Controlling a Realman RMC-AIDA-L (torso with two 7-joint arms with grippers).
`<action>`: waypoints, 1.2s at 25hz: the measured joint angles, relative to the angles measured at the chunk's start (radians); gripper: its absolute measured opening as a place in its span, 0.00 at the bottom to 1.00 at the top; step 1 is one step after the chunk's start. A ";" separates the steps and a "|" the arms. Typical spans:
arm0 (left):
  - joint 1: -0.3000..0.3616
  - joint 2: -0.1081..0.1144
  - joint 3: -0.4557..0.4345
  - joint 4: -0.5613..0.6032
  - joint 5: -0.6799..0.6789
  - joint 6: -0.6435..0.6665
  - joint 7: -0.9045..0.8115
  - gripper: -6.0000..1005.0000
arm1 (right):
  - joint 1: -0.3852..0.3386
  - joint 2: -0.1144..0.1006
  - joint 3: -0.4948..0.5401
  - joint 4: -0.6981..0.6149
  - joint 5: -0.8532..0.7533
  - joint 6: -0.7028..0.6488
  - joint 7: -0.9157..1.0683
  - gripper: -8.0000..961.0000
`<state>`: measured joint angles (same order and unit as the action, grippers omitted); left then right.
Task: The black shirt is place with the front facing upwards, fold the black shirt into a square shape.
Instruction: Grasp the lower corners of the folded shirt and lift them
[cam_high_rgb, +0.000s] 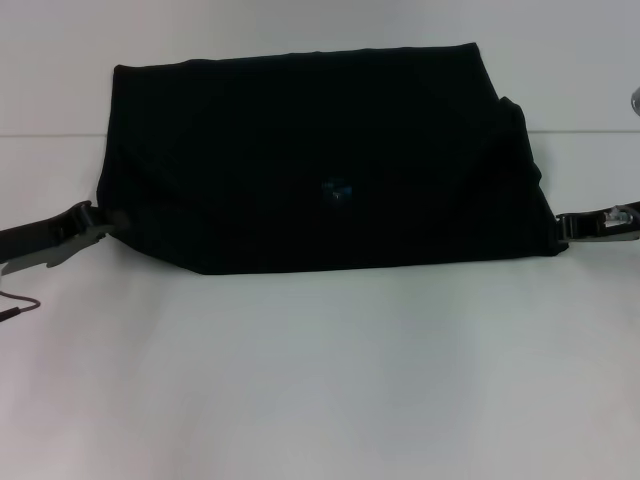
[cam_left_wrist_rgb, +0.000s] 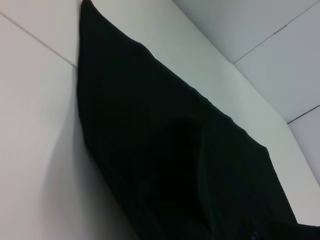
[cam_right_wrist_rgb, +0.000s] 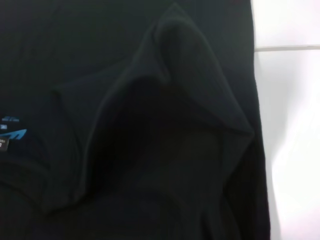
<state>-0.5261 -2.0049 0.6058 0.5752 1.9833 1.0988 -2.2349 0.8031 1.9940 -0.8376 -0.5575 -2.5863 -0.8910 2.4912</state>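
Note:
The black shirt (cam_high_rgb: 320, 160) lies on the white table as a wide folded block, and its small blue neck label (cam_high_rgb: 335, 190) shows near the middle. My left gripper (cam_high_rgb: 108, 222) meets the shirt's left edge. At the near right corner is my right gripper (cam_high_rgb: 560, 227). Each seems shut on the fabric, whose near edge runs taut between them. In the left wrist view the shirt (cam_left_wrist_rgb: 175, 150) rises toward the camera. The cloth (cam_right_wrist_rgb: 165, 125) tents up in the right wrist view, with the label (cam_right_wrist_rgb: 12, 127) beside it. The front print is hidden.
The white table (cam_high_rgb: 320, 380) stretches wide in front of the shirt, with a seam line (cam_high_rgb: 50, 135) crossing behind it. A thin cable (cam_high_rgb: 20, 305) hangs by the left arm.

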 joint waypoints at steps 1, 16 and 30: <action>0.000 0.000 0.000 0.000 0.000 0.005 0.001 0.01 | -0.002 0.000 0.001 -0.002 0.000 -0.003 0.000 0.06; 0.042 0.045 -0.001 0.087 0.111 0.321 -0.011 0.01 | -0.184 0.003 0.030 -0.308 0.086 -0.389 -0.012 0.01; 0.129 0.048 -0.055 0.218 0.325 0.785 0.021 0.01 | -0.366 0.012 0.127 -0.418 0.086 -0.852 -0.080 0.01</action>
<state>-0.3971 -1.9571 0.5508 0.7933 2.3085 1.8836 -2.2139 0.4368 2.0060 -0.7111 -0.9752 -2.5006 -1.7428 2.4110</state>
